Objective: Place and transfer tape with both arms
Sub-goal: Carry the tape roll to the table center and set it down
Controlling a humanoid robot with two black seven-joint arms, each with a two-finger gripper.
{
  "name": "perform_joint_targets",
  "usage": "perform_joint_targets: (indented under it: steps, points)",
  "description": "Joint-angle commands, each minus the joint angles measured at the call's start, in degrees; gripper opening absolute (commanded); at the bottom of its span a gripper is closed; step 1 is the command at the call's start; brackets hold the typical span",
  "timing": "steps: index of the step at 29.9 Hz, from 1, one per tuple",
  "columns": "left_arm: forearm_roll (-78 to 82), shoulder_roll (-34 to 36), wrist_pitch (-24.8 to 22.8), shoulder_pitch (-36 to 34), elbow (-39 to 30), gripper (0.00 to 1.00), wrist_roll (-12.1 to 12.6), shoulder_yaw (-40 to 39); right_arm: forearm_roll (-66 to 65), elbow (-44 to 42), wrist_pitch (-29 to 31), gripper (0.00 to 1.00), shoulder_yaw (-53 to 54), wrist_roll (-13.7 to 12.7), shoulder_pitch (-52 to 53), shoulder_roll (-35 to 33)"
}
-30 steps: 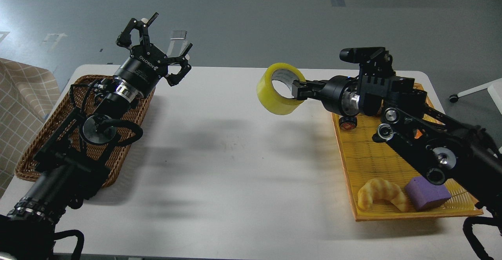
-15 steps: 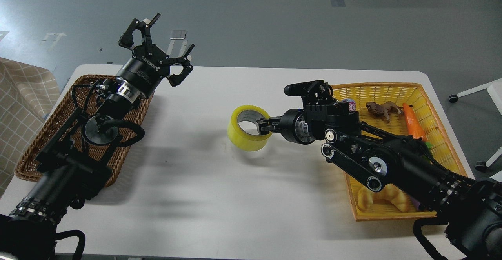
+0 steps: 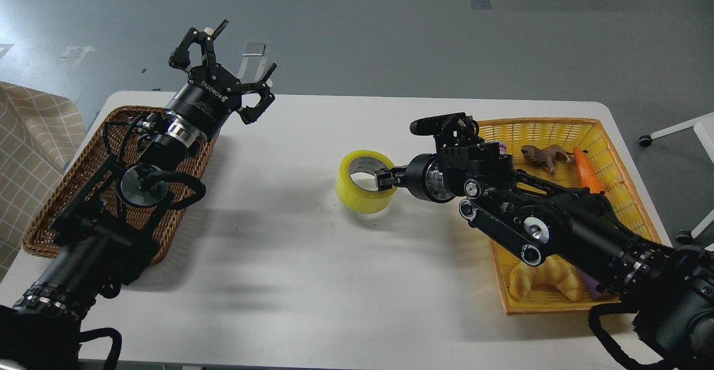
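1. The tape (image 3: 365, 188) is just above the middle of the white worktop (image 3: 312, 280), held tilted in my right gripper, just to the left of the yellow basket (image 3: 625, 191).
2. My right gripper (image 3: 389, 179) reaches in from the right, and its fingers pinch the near-right wall of the roll (one finger inside the ring, the rest outside, as far as I can see).
3. My left gripper (image 3: 226, 60) is raised over the far-left corner of the worktop, above the far end of the brown wicker basket (image 3: 61, 202); its fingers are spread wide and hold nothing, well apart from the tape.
4. The yellow basket holds a small brown animal figure (image 3: 544, 155) and an orange carrot toy (image 3: 588, 170) at its far end.
5. A croissant toy (image 3: 544, 283) lies at the near end of that basket, partly hidden under my right arm.
6. My left arm lies across the brown wicker basket (I cannot tell what is inside it).
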Motion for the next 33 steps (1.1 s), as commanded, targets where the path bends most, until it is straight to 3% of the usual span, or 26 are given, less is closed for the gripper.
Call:
perform_joint_targets:
  steps: [1,24,33]
  points:
    - [0.0,0.0,0.0,0.0,0.0,0.99,0.0,0.0,0.0,0.9,0.0,0.00,0.0,0.0,-0.1,0.0]
    - [0.0,0.2,0.0,0.1,0.0,0.99,0.0,-0.1,1.1,4.1,0.0,0.00,-4.2,0.0,-1.1,0.0]
    - [0.0,0.2,0.0,0.1,0.0,0.99,0.0,-0.2,1.1,4.1,0.0,0.10,-4.3,0.0,-1.4,0.0]
